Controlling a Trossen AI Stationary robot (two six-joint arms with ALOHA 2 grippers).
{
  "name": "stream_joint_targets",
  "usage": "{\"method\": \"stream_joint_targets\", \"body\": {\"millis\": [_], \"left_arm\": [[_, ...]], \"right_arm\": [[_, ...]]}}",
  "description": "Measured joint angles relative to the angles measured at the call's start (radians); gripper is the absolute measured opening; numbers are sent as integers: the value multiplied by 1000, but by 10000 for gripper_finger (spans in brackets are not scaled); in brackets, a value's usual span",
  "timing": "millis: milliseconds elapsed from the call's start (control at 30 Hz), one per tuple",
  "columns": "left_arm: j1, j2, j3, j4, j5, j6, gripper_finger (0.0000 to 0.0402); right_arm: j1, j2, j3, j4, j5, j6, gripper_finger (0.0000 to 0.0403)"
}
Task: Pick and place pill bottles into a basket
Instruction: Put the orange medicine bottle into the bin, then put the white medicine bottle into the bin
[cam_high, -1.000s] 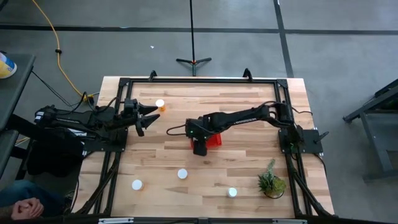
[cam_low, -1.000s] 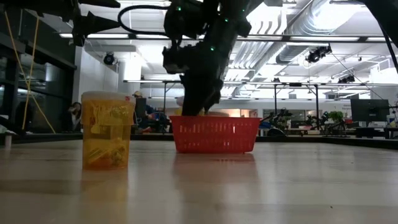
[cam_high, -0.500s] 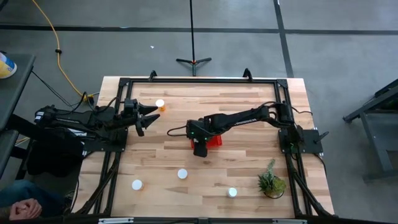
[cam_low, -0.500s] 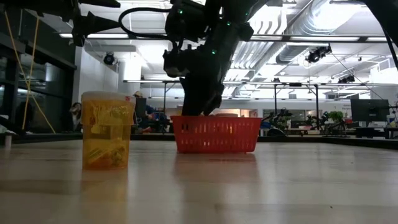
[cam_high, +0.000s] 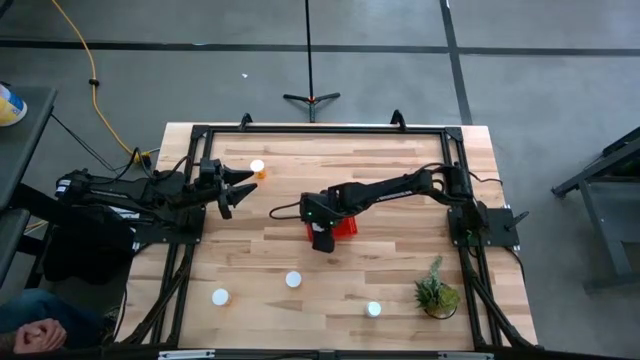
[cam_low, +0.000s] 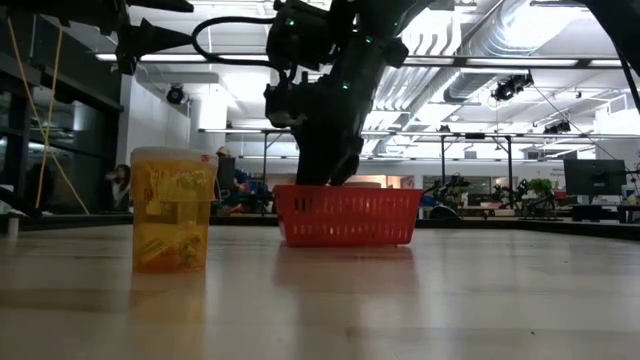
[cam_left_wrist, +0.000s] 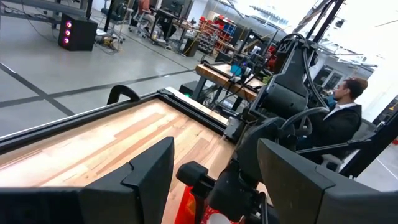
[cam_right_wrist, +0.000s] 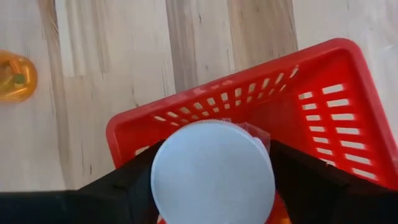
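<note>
The red basket (cam_high: 346, 228) stands at the table's middle; it also shows in the low view (cam_low: 346, 215) and the right wrist view (cam_right_wrist: 323, 118). My right gripper (cam_high: 322, 240) points down over the basket's near left corner, part open around a pill bottle whose white cap (cam_right_wrist: 212, 174) fills the right wrist view. My left gripper (cam_high: 232, 188) hovers open and empty at the far left, beside a pill bottle (cam_high: 258, 168). Three more bottles stand cap up near the front edge (cam_high: 293, 279) (cam_high: 220, 296) (cam_high: 373, 309); one shows close in the low view (cam_low: 173, 210). My right gripper has let go of the pill bottle between its two fingers (cam_right_wrist: 124, 186), one on either side of it, coming from above and pointing down. The white cap (cam_right_wrist: 212, 174) hides the fingertips. The bottle is upright, cap up, within the basket's rim; whether its base rests on the basket floor is hidden.
A small green potted plant (cam_high: 436, 292) stands at the near right. A black frame (cam_high: 320, 130) runs around the table. An orange bottle (cam_right_wrist: 15, 76) shows on the wood beside the basket. A person (cam_left_wrist: 345, 118) sits beyond the table.
My right gripper has opened and let go of the bottle, and has barely moved over the basket.
</note>
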Motion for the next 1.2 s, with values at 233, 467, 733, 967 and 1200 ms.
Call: {"method": "stream_joint_targets", "body": {"millis": [233,467,733,967,1200], "left_arm": [[0,0,0,0,-6,9,264],[0,0,0,0,-10,11,264],[0,0,0,0,-10,11,264],[0,0,0,0,-10,11,264],[0,0,0,0,-6,11,264]], "right_arm": [[-14,-5,63,-74,0,-7,259],[-29,-6,125,-140,-60,-29,259],[-28,-6,192,-210,-60,-26,259],[-35,-6,333,-278,1,-44,259],[-40,-22,481,-401,13,-50,259]]}}
